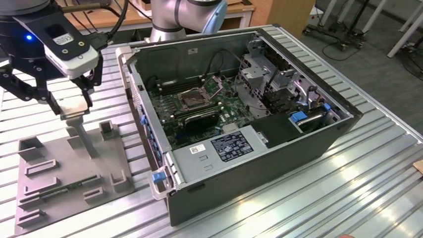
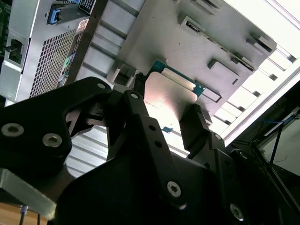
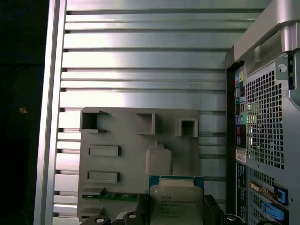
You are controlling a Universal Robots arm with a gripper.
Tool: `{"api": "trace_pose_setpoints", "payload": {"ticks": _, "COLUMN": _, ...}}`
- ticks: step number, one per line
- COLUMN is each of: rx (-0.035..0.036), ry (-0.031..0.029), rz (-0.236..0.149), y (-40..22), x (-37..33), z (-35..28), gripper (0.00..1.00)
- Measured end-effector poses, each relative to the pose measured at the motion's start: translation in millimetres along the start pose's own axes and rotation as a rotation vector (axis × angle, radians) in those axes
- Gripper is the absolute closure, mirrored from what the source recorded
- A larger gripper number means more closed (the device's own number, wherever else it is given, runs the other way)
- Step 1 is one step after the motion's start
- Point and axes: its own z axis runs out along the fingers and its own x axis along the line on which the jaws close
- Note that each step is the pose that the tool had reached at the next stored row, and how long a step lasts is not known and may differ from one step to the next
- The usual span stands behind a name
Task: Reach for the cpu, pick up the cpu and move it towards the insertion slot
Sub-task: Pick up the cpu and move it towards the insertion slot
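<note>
Hand clamped on the one cpu by its edges, pale face exposed, still resting on the tall post of the grey holder tray on the desk; one insertion slot sits well apart inside the open computer case; one memory stick lies in the tray.

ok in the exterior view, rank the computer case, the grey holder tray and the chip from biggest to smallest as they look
1. computer case
2. grey holder tray
3. chip, held above the tray
</note>
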Motion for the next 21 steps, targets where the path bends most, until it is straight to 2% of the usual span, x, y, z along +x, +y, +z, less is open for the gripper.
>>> {"api": "trace_pose_setpoints", "payload": {"ticks": 9, "rx": 0.0000, "ry": 0.0000, "rz": 0.000, "y": -0.1, "x": -3.9, "z": 0.1, "gripper": 0.46}}
{"api": "trace_pose_setpoints", "payload": {"ticks": 21, "rx": 0.0001, "ry": 0.0000, "rz": 0.000, "y": -0.3, "x": -15.4, "z": 0.2, "gripper": 0.46}}
